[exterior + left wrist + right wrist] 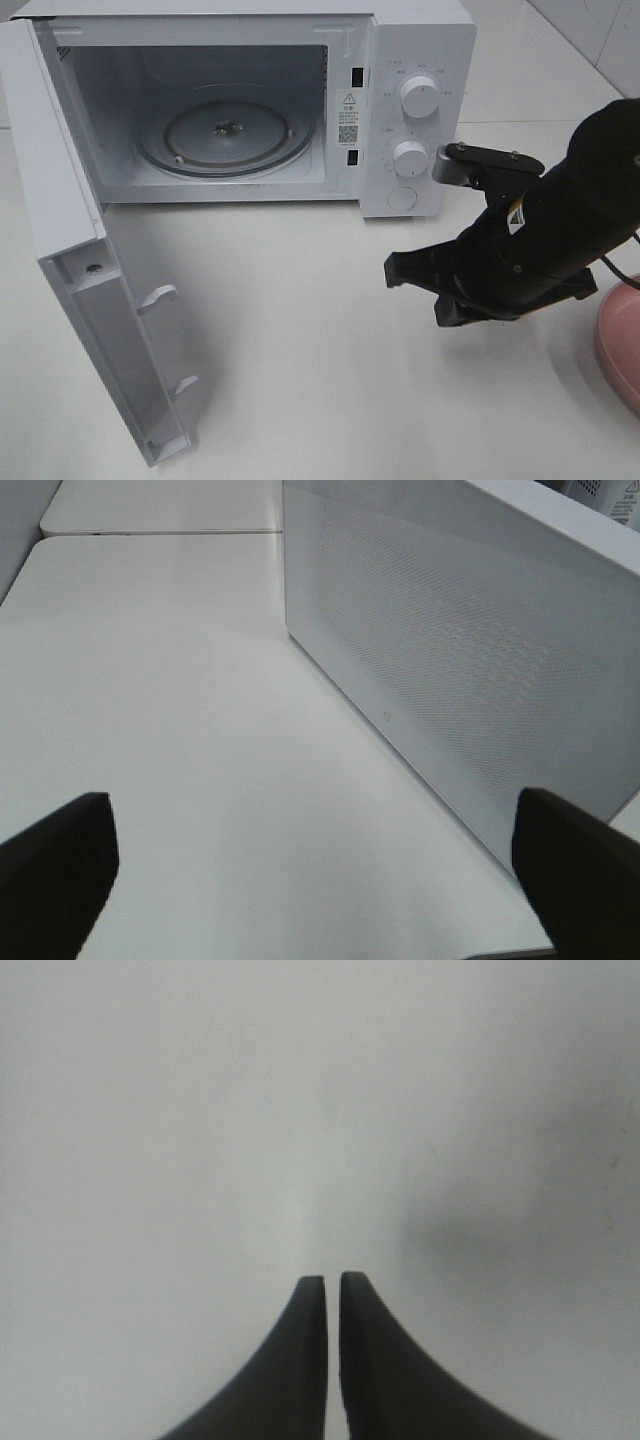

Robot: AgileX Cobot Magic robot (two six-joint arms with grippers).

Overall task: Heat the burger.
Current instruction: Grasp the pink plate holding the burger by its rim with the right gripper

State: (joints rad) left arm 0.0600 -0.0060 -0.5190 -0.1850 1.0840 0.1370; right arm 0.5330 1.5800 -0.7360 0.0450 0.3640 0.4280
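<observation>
Two tools, neither carrying anything. The right tool (pixel 333 1282) hangs low over the table (pixel 300 340), in front of the microwave (pixel 420 40) below its knobs. Its wrist view shows the fingers (pixel 300 1360) pressed almost together, with only a hairline between them and bare table beyond, so it is clenched on nothing. The left tool (pixel 320 880) is spread wide and also empty. It faces a white dotted panel (pixel 460 680); whether that is the door's outer face or a wall of the microwave I cannot tell.

The door (pixel 60 190) stands swung fully out from the microwave. The glass turntable (pixel 225 135) inside lies bare, so the cavity looks ready to receive.

The burger shows in no view: it is not in the microwave and not in either tool. A pink plate (pixel 622 335) peeks in to the right of the microwave, toward the front. The burger probably sits there, out of sight.

On that reading the fetch comes next. The right tool is nearest the plate and would have to release before taking the bun, gently, since the layers can slide. The wide-open door leaves room to enter the microwave from the front.
</observation>
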